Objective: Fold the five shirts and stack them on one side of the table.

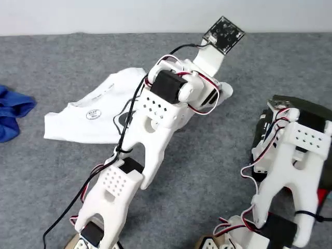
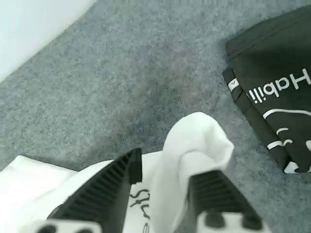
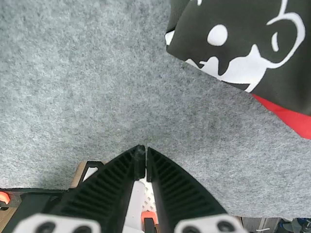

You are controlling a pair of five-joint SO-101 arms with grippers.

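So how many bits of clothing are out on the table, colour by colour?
white shirt: 1
blue shirt: 1
black shirt: 1
red cloth: 1, an edge peeking from under the black shirt
Total: 4 in sight

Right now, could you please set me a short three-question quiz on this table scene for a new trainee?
1. True or false: the left gripper grips a fold of the white shirt.
2. Which colour lies directly under the black shirt? A blue, B red, C white.
3. Fill in: the right gripper is ____ and holds nothing.
Key: 1 true; 2 B, the red shirt; 3 shut.
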